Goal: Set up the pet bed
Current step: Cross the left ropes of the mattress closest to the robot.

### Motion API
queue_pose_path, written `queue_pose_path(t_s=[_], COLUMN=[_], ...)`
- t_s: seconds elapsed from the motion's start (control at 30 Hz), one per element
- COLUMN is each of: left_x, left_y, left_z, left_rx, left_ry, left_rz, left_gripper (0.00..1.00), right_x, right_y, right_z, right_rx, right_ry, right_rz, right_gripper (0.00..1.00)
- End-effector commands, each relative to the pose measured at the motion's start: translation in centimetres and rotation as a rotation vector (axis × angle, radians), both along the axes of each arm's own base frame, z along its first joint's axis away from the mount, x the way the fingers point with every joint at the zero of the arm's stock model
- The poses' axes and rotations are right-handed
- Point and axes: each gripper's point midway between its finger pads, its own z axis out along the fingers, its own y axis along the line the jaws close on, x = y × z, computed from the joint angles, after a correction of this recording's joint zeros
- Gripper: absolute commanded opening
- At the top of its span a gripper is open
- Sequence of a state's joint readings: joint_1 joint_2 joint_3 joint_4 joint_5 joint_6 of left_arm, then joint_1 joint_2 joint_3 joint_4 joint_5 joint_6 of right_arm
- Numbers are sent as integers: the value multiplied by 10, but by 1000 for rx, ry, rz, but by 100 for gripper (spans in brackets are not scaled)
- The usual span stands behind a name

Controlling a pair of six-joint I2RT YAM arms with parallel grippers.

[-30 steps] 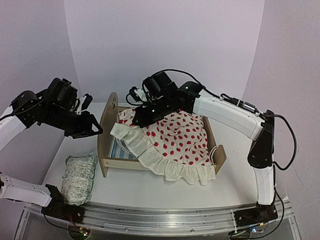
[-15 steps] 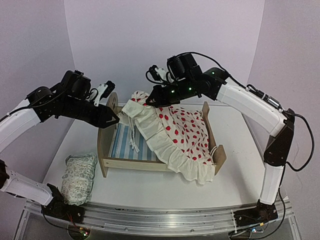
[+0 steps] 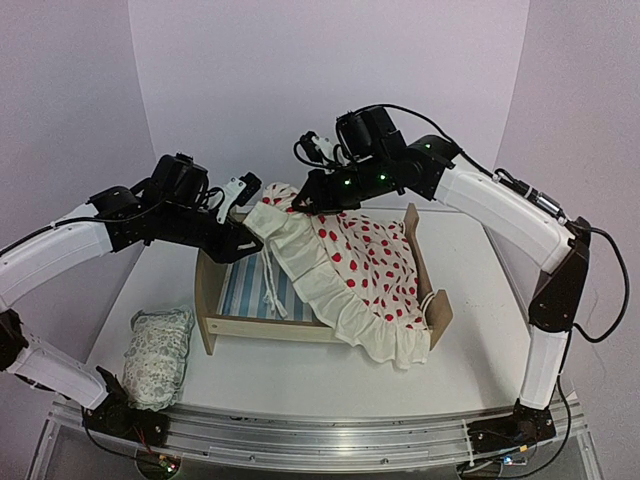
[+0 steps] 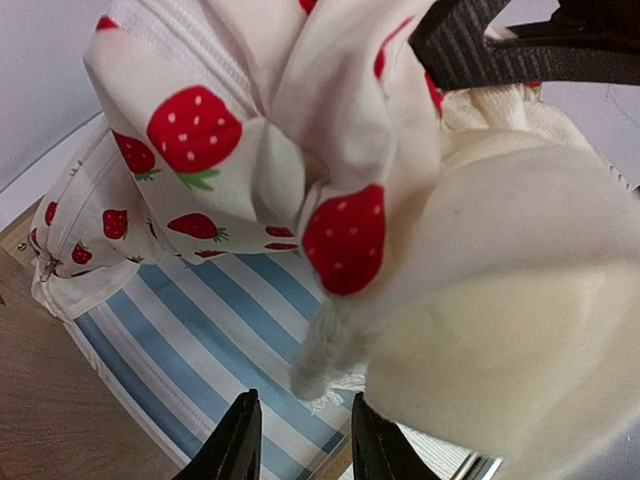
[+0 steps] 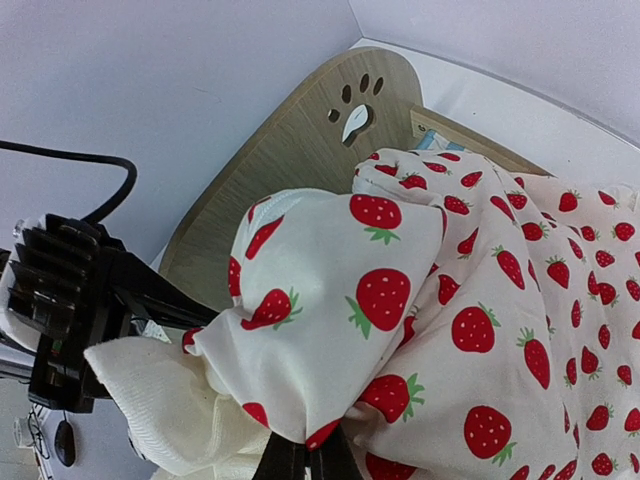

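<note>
The pet bed (image 3: 262,327), a light plywood frame with a paw-print headboard (image 5: 290,130), stands mid-table with its blue-and-white striped mattress (image 3: 245,290) partly bared. My right gripper (image 3: 300,203) is shut on a bunched corner of the cream strawberry-print blanket (image 3: 360,260) and holds it above the headboard end. The rest of the blanket drapes over the mattress and the front rail. My left gripper (image 3: 250,225) hovers just left of the raised ruffle. In the left wrist view the left gripper (image 4: 300,400) is open over the mattress (image 4: 190,330), with nothing between its fingers.
A small pale green-patterned pillow (image 3: 160,355) lies on the table at the front left, beside the bed. White walls close in the back and both sides. The metal rail (image 3: 320,435) with the arm bases runs along the near edge.
The right gripper lifted the blanket's headboard end up off the bed, baring the striped mattress. The left arm swung right toward the raised ruffle, and its jaws narrowed.
</note>
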State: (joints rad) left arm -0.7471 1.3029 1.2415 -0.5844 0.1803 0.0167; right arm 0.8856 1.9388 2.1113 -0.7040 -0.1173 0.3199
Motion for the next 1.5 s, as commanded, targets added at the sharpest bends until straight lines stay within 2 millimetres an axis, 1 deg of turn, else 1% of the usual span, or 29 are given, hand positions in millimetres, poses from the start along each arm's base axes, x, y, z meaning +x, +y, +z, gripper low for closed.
queue_pose_path(t_s=[0.0,0.13,0.3,0.4,0.53,0.63,0.7,0.93,1.0,1.07,1.13,1.3,1.4,1.47], left_x=[7,11,13,18,20,14,8,-13,-20,-26,-34,-50,-58,-63], left_y=[-6,-6,-12,-11,-5,0,1,10,10,10,11,23,28,32], left_z=[12,19,15,16,29,36,42,80,88,90,89,87,82,75], left_rx=[-38,-68,-96,-89,-89,-82,-80,-110,-122,-120,-108,-98,-82,-69], left_ry=[-94,-133,-126,-132,-163,-166,-154,-128,-104,-76,-41,19,56,86], left_rz=[-15,3,-3,18,45,37,19,-13,-31,-46,-66,-61,-62,-61], left_gripper=[29,29,28,18,13,9,8,9,9,9,10,10,10,10], right_x=[-7,-7,-8,-8,-9,-13,-17,-36,-42,-48,-52,-58,-63,-66], right_y=[-7,-7,-5,-5,-6,-7,-6,2,6,9,11,9,9,10], right_z=[55,55,55,56,59,63,65,72,75,78,78,77,75,69], right_rx=[117,124,134,138,145,156,170,220,242,261,270,275,277,271], right_ry=[-58,-47,-30,-27,-26,-19,-3,69,97,128,155,181,207,233], right_rz=[5,4,7,8,8,13,30,120,151,183,202,210,225,234], right_gripper=[0,0,0,0,0,0,0,0,0,0,0,0,0,0])
